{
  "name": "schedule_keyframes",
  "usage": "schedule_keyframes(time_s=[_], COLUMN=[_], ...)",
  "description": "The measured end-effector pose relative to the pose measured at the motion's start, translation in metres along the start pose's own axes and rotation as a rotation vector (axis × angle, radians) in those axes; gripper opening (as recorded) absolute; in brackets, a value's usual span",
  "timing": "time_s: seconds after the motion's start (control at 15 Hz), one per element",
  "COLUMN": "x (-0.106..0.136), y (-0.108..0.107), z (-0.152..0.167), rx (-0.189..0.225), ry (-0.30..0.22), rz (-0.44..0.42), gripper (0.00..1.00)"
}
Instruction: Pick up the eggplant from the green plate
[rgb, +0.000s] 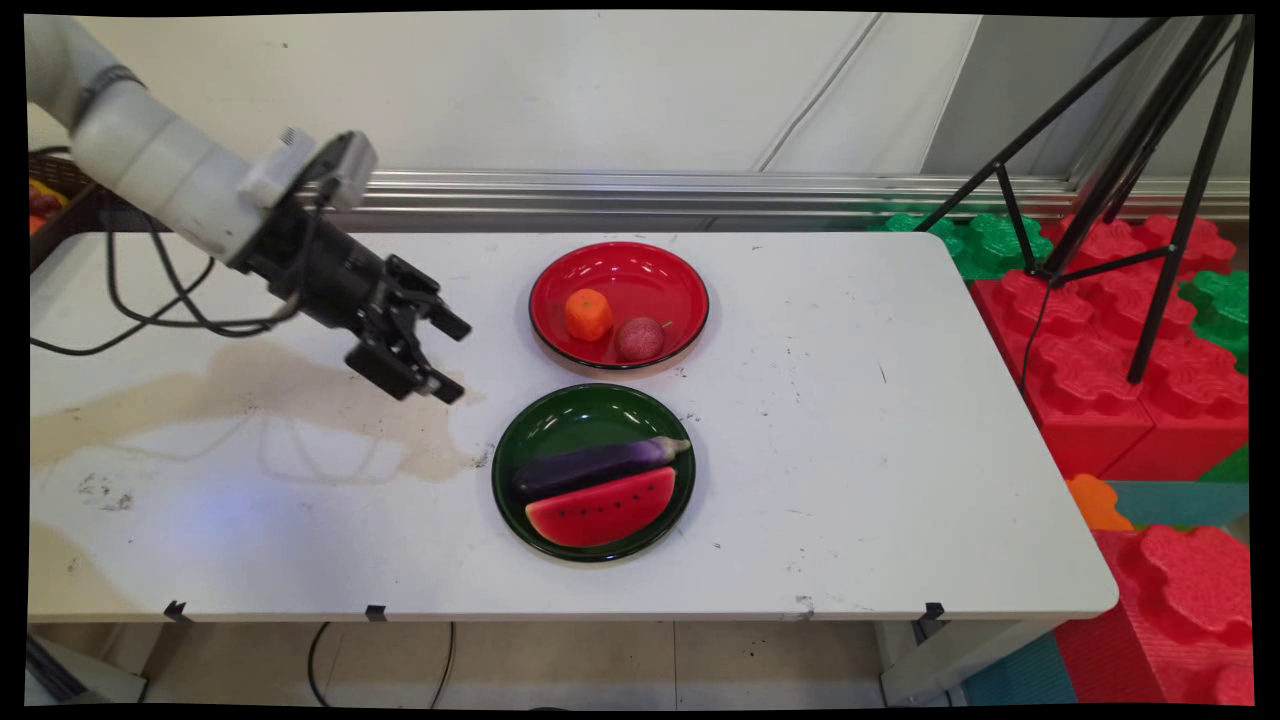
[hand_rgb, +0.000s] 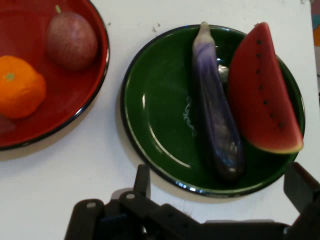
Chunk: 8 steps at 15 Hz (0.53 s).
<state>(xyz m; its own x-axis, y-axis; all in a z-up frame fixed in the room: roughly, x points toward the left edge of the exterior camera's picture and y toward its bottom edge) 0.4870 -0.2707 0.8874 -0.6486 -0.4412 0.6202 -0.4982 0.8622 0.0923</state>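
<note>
Your claw (rgb: 452, 358) hangs empty with its fingers apart above the tabletop (rgb: 850, 420), left of both plates – both views show that gap. The hand view shows the eggplant (hand_rgb: 216, 110) touching the watermelon slice (hand_rgb: 262, 92) on the green plate (hand_rgb: 155, 120), nearest you – the orange (hand_rgb: 20, 86) and reddish fruit (hand_rgb: 71, 39) sit in the red plate (hand_rgb: 95, 87) beside it

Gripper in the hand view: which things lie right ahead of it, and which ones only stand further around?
Ahead of the open, empty gripper:
- green plate
- eggplant
- watermelon slice

Further around:
- red plate
- orange
- reddish round fruit
- foam blocks
</note>
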Motion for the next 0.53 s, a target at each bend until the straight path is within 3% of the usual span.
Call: schedule_keyframes(time_s=[0.53], x=[0.015], y=[0.02], z=[0.063], rx=[-0.004], ry=[-0.045], rz=[-0.014], gripper=[1.0])
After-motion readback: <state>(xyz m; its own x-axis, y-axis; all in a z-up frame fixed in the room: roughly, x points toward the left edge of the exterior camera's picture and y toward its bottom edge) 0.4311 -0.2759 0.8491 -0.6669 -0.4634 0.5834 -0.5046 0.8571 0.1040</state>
